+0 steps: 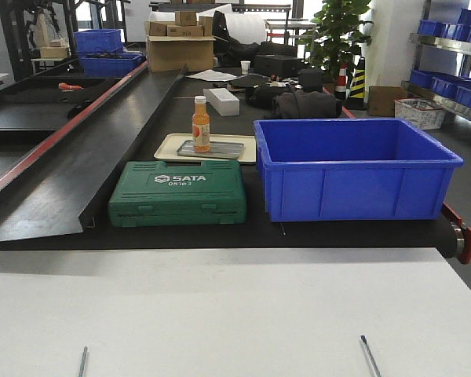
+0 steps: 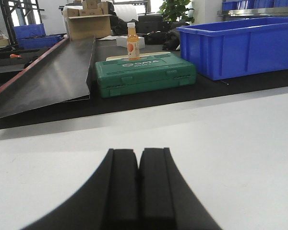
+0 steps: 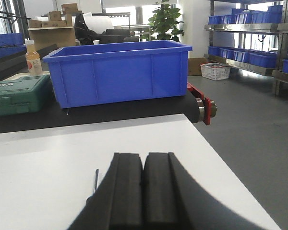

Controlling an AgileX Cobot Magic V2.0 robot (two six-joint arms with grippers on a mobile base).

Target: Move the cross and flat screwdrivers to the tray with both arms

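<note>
On the black belt (image 1: 251, 229) beyond the white table (image 1: 220, 306):

- Blue crate (image 1: 353, 184), deep, at right. Its floor is out of sight, so the contents cannot be told.
- Green tool case (image 1: 177, 192), lid closed, just left of the crate.
- Beige tray (image 1: 166, 149), behind the case, holding the grey metal tray (image 1: 226, 149).
- Orange bottle (image 1: 201, 126), upright at the metal tray's left end.

On the white table, well apart from the metal tray:

- Left screwdriver (image 1: 82, 361), only the thin shaft showing at the near edge.
- Right screwdriver (image 1: 369, 355), likewise. In the right wrist view its shaft lies just left of the right gripper (image 3: 144, 160), outside the pads.
- Right gripper: fingers pressed together, nothing seen between them.
- Left gripper (image 2: 138, 158): fingers likewise closed over bare table; no screwdriver shows in its view.
</note>
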